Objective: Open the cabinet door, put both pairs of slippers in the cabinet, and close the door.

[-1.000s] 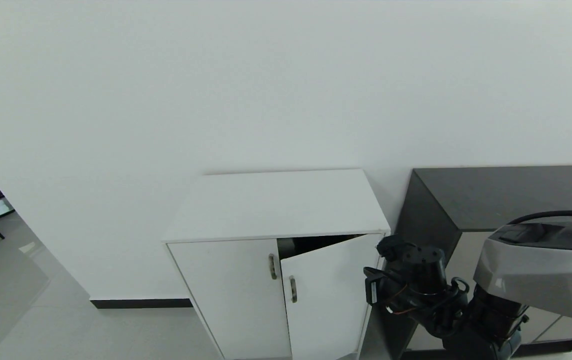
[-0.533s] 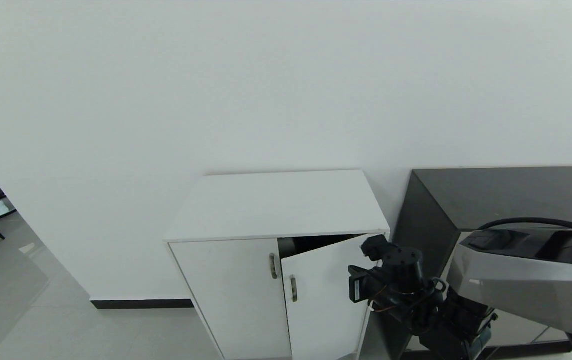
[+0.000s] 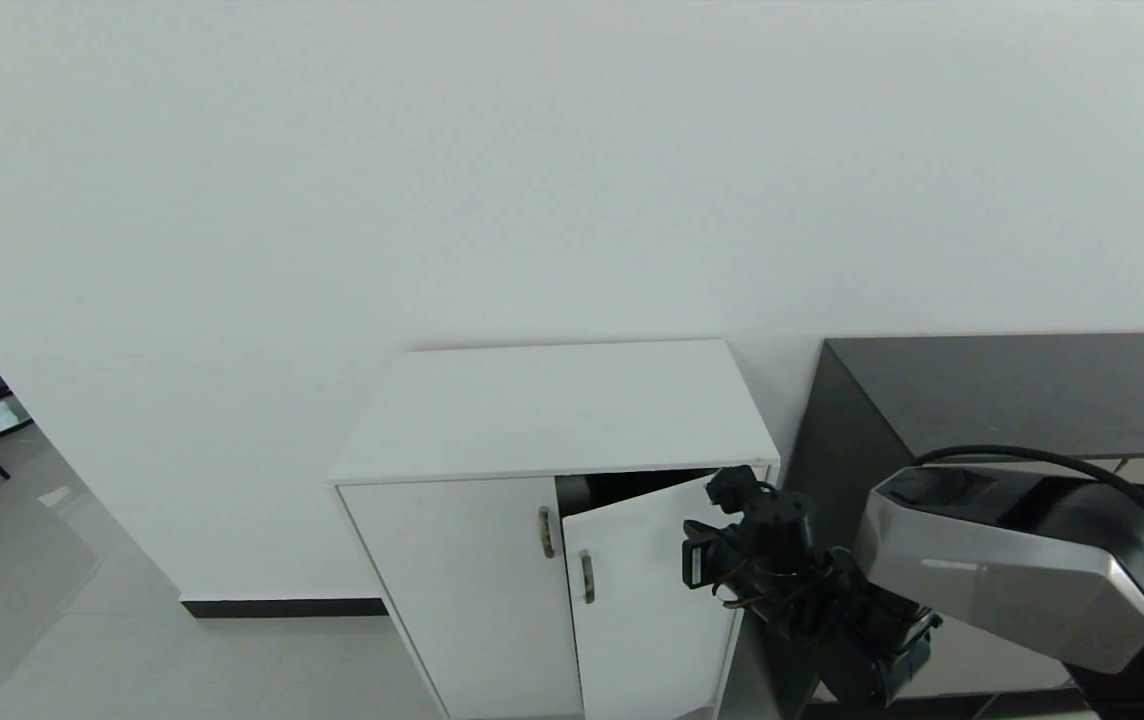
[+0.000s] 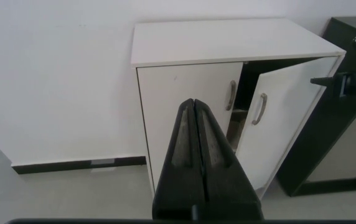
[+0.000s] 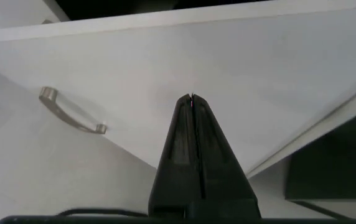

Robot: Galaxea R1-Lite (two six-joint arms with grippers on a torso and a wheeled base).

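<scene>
The cabinet (image 3: 552, 410) is standing with its right door (image 3: 647, 610) hanging ajar, free edge swung out beside the shut left door (image 3: 452, 580). The right gripper (image 5: 192, 102), closed tight on nothing, is pointing at that door's outer face near the hinge edge, the upright handle (image 3: 586, 578) lying off toward the cabinet's middle; the left gripper (image 4: 194, 106), likewise closed and empty, is hanging well back

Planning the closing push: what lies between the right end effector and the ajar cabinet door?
Nothing: in the right wrist view the end effector faces the bare door, clear of the handle.
</scene>
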